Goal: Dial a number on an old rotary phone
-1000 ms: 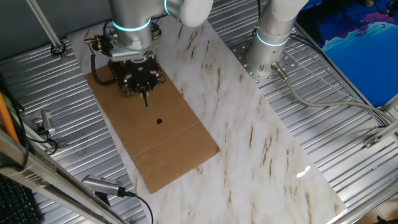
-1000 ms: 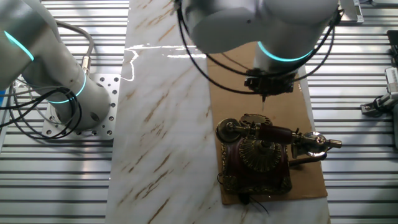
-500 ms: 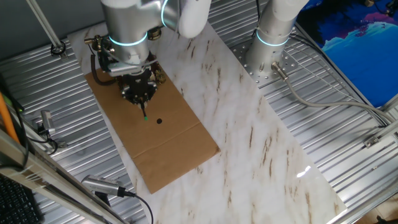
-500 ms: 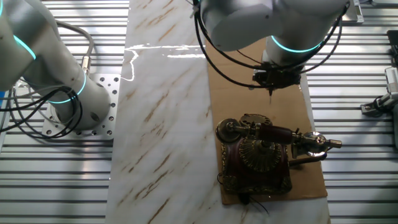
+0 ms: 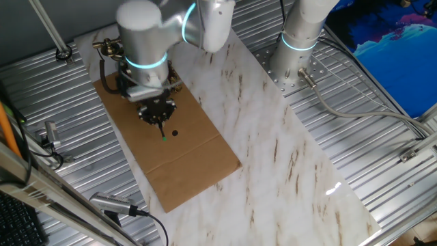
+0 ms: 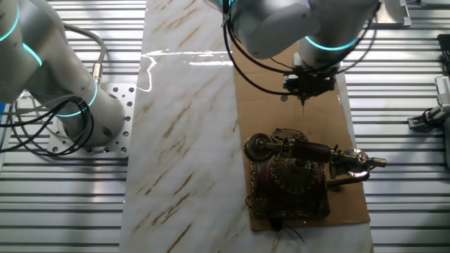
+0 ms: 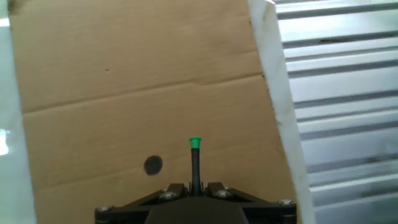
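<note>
One old rotary phone [image 6: 292, 176], handset crosswise.

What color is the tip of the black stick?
Green; the stick's tip shows best in the hand view.

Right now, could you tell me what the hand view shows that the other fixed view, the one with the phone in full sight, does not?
Only the hand view shows the stick's green tip. Only the fixed view shows the old rotary phone, its handset across the top, and the arm above. Both show the brown cardboard sheet and the tool shut on the thin black stick, which hangs over bare cardboard, off the phone.
</note>
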